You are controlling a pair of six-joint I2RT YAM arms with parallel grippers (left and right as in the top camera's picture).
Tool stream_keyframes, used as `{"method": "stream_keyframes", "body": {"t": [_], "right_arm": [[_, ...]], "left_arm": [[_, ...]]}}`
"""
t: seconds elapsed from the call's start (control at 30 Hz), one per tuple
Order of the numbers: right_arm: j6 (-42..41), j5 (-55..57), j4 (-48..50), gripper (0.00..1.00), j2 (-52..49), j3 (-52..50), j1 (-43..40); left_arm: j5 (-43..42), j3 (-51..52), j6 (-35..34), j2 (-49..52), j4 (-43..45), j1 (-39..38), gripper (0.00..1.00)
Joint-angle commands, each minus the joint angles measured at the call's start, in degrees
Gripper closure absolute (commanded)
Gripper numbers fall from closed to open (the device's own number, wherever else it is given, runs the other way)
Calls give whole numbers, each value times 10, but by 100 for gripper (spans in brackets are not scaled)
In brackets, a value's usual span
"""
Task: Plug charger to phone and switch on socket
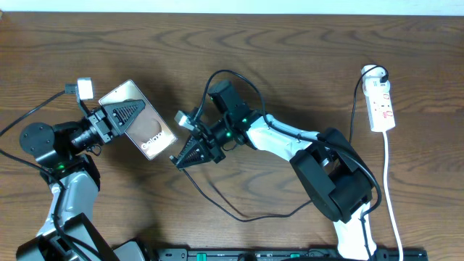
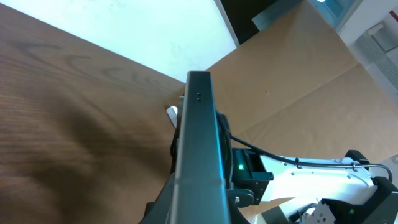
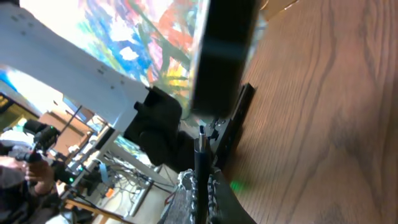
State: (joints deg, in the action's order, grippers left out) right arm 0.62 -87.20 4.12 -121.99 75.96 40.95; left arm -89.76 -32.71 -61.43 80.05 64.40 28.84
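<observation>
My left gripper (image 1: 134, 112) is shut on the phone (image 1: 154, 135), holding it tilted above the table's left side with its "Galaxy" face up. The left wrist view has the phone (image 2: 199, 137) edge-on, rising from between the gripper's fingers. My right gripper (image 1: 180, 158) is shut on the charger plug (image 3: 201, 158), whose tip points at the phone's dark edge (image 3: 224, 56) a short way off. The charger's thin black cable (image 1: 243, 219) loops across the table in front of the right gripper. The white socket (image 1: 382, 105) lies at the far right, away from both grippers.
The socket's white cord (image 1: 392, 188) runs down the right side to the front edge. The right arm's white and black body (image 1: 330, 174) lies between the middle and the socket. A black rail (image 1: 290, 254) lines the front edge.
</observation>
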Motion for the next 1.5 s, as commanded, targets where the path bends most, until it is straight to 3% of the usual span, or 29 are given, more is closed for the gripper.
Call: {"method": "stream_keyframes", "body": {"t": [0.0, 0.5, 1.47], "right_arm": [[-82, -4, 19, 99, -2, 1, 0], [-154, -2, 107, 99, -2, 1, 3], [-190, 5, 148, 99, -2, 1, 10]], "left_arm": [[-2, -5, 9, -3, 4, 3, 93], [-2, -5, 19, -3, 4, 2, 93], [19, -5, 18, -3, -52, 2, 93]]}}
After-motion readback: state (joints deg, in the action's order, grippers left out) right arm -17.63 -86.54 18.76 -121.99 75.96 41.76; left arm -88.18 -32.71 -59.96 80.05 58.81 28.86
